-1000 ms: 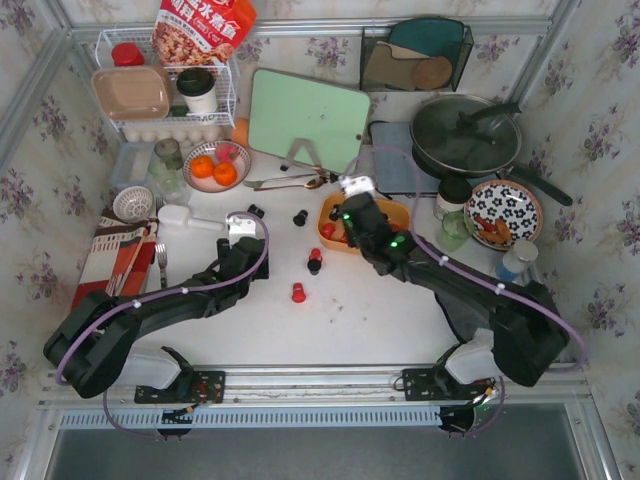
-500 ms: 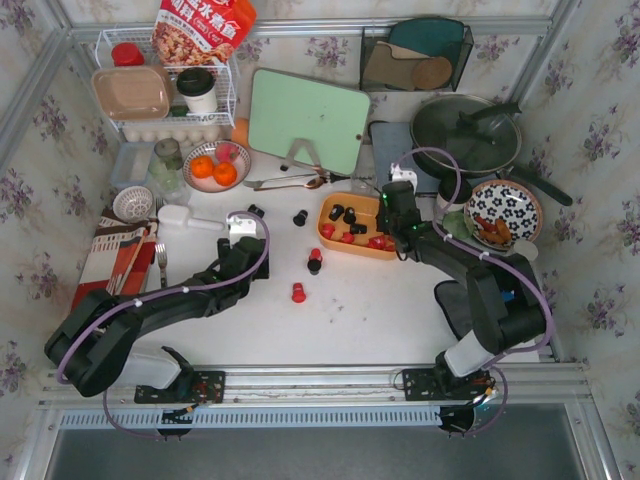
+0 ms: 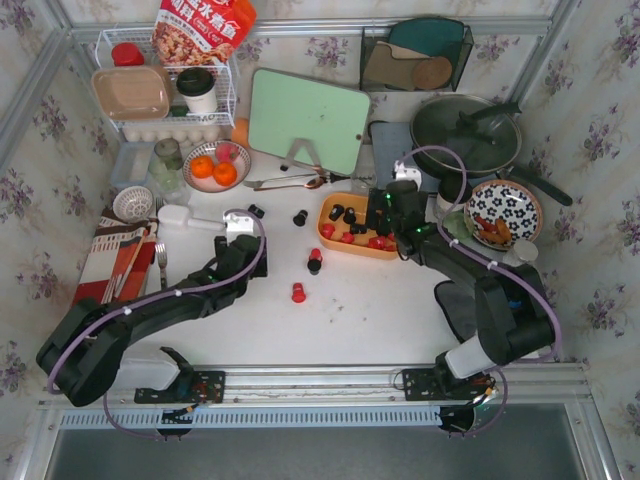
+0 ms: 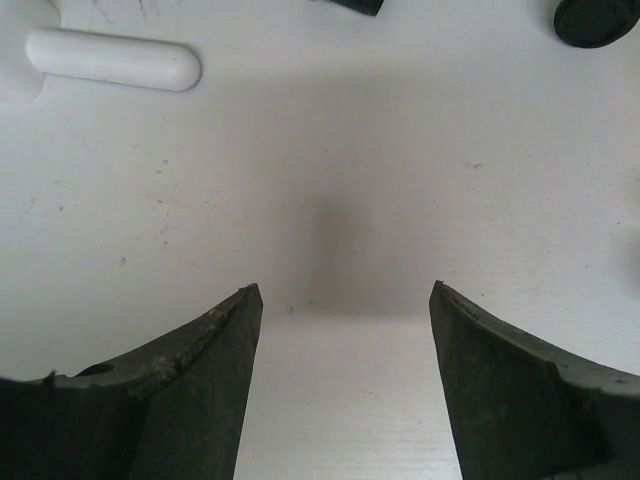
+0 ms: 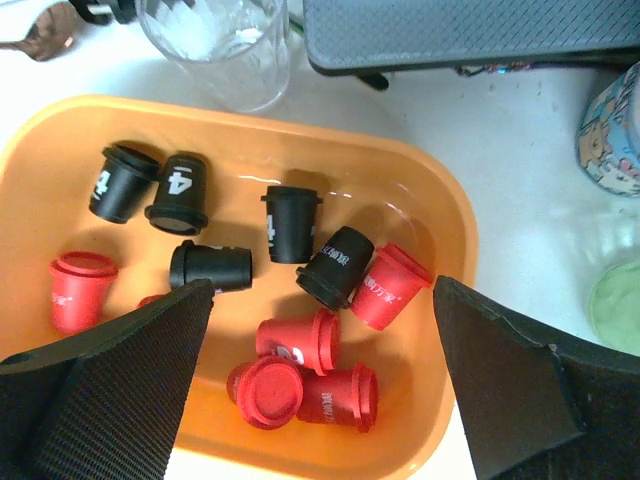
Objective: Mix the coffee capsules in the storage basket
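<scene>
The orange storage basket sits mid-table right of centre. In the right wrist view its rim encloses several black coffee capsules and red ones, mostly lying on their sides. My right gripper hovers over the basket's right end, open wide, with nothing between its fingers. Loose capsules lie on the table: three black ones and two red ones. My left gripper is open above bare table, empty.
A drinking glass and a grey mat stand just behind the basket. A flowered plate, a pan, a green cutting board, a bowl of oranges and a white scoop surround the work area.
My right gripper has swung from the basket's left side to its right end and opened wide. The left arm has barely moved.
</scene>
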